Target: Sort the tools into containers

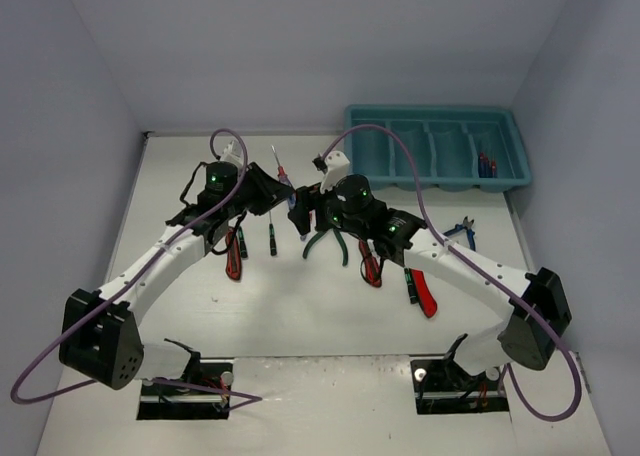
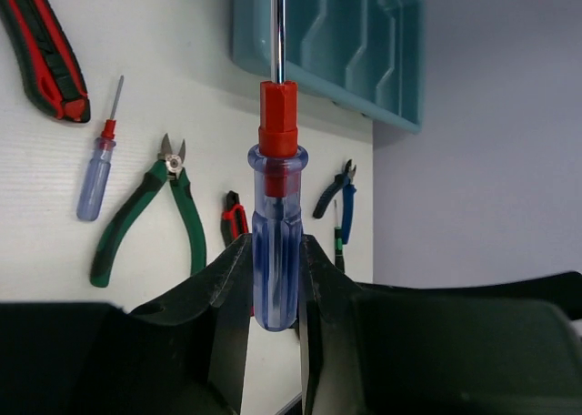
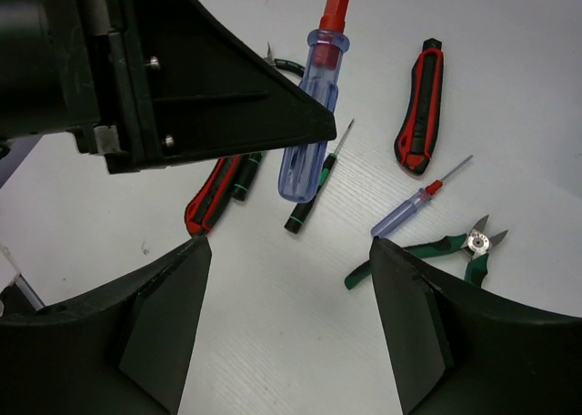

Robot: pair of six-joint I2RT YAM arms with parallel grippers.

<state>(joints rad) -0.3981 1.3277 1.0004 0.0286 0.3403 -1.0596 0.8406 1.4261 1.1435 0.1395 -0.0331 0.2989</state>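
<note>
Progress: early. The teal tray (image 1: 430, 110) sits at the upper right of the top view. Three of its four compartments look bare. The far-right one holds a few red and blue items (image 1: 486, 164), too small to count or name. The other tools lie loose on the table (image 1: 300, 316), mid-frame, well apart from the tray.

In hand: the left gripper (image 2: 275, 251) is clamped on the clear blue handle of a large screwdriver (image 2: 275, 192), with red collar and shaft pointing up-frame, held above the table at centre of the top view. The right gripper (image 3: 291, 244) has its fingers spread wide and holds nothing. It hovers near the held screwdriver, over the loose tools.

Count, loose on the table:
- utility knives (image 1: 233, 254), red and black: 4
- pliers: 3, namely green pliers (image 3: 455, 249), blue pliers (image 2: 338, 189) and black-handled pliers
- dark green screwdrivers (image 3: 312, 195): 3
- small blue screwdriver (image 3: 407, 213): 1

With the held one, that makes 12 outside the tray. The arms cover part of the table, so more may be hidden.

Judgement: nearly all the sorting remains. The held screwdriver looks likely to be the next tool into a compartment.
</note>
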